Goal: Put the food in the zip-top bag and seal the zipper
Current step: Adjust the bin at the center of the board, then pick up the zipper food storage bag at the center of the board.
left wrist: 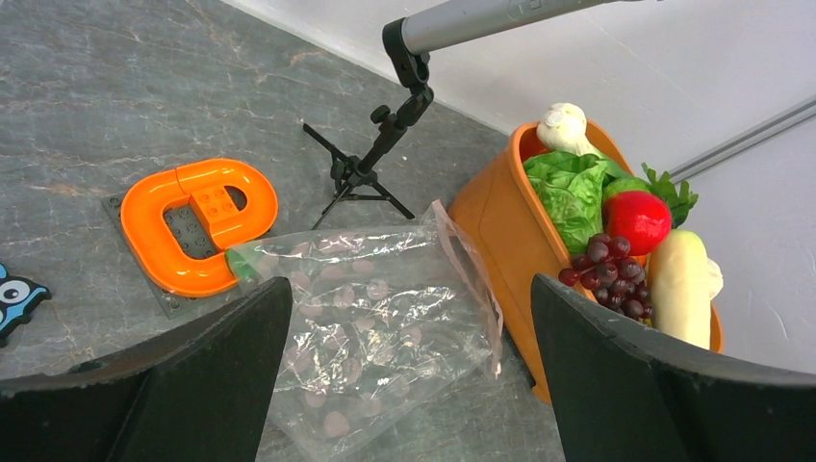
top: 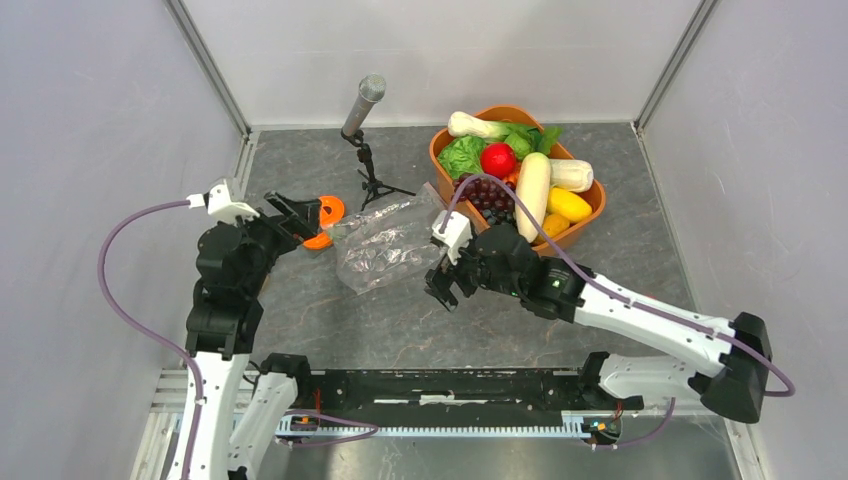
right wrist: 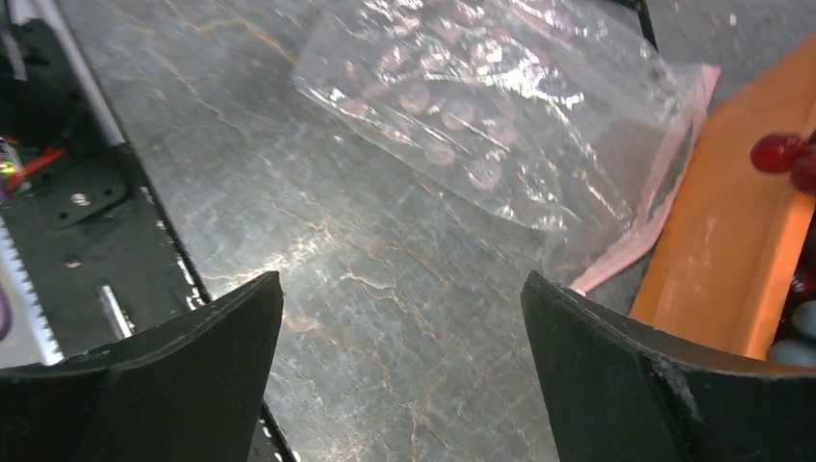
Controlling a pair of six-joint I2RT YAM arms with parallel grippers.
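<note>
On the desk (top: 400, 320), centre: the zip-top bag (top: 385, 245) lies flat and crinkled, with nothing in it. Its zipper (right wrist: 643, 223) runs along the short edge just beside the orange tub (top: 598, 200); I cannot tell whether it is sealed.

All the food (top: 520, 165) sits in the tub. The grape bunch (top: 488, 193) is at the side nearest the bag, with the red piece (top: 498, 159) behind it. Green leaves and pale and yellow pieces lie around them.

Left fingers (top: 298, 215): spread wide and holding nothing, at the bag's left end beside an orange ring toy (top: 327, 213).

Right fingers (top: 447, 283): spread wide and holding nothing, over bare desk near the bag's zipper end, close to the tub.

A microphone (top: 365, 105) on a small tripod stands behind the bag.
</note>
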